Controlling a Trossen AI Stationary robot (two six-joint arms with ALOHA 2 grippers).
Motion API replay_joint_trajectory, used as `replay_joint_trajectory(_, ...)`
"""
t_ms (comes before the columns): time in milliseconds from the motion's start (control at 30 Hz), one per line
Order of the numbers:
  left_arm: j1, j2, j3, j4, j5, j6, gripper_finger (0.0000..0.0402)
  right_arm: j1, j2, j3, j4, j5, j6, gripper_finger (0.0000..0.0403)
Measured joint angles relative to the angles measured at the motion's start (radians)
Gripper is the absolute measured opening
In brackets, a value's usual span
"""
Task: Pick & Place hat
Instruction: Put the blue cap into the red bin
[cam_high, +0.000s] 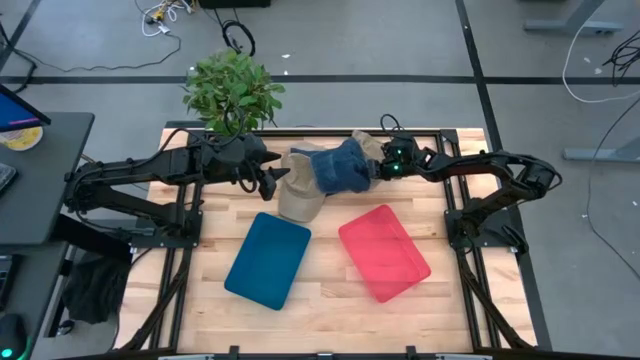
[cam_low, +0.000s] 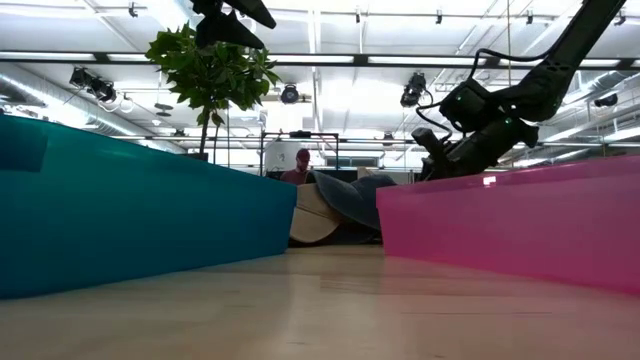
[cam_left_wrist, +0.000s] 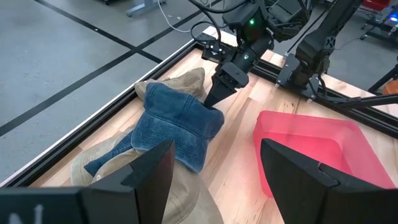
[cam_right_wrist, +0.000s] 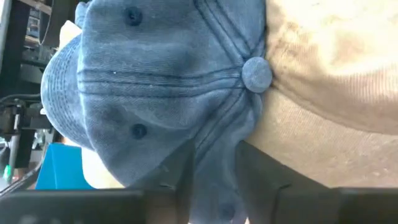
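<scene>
One blue hat (cam_high: 338, 167), two tan hats (cam_high: 300, 195) (overlapping), two trays (cam_high: 268, 259)

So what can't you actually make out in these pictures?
- Low view: the blue cap and tan cap are mostly hidden behind the teal tray and pink tray.
- Right wrist view: the right gripper pinches denim, but its fingertips are blurred.
- High view: the left arm covers part of the plant.

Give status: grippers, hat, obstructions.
Right gripper closing on blue denim hat, hat on table. Left gripper open, hovering beside tan hat. Denim hat overlaps tan hats; bins clear.
</scene>
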Motion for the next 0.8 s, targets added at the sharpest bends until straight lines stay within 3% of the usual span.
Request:
replay_joint_trajectory(267,0.0,0.0,0.0,0.0,0.0,0.001,0.0243,0.0,-0.001,0.0,0.007,-0.04,-0.018,0.0009)
replay_joint_trajectory(533,0.0,0.0,0.0,0.0,0.0,0.002,0.0243,0.0,-0.043,0.0,0.131,-0.098,0.087,0.0002)
replay_joint_trajectory(800,0.0,0.0,0.0,-0.002,0.0,0.003,0.0243,0.0,-0.241,0.0,0.24,-0.095,0.199,0.0001)
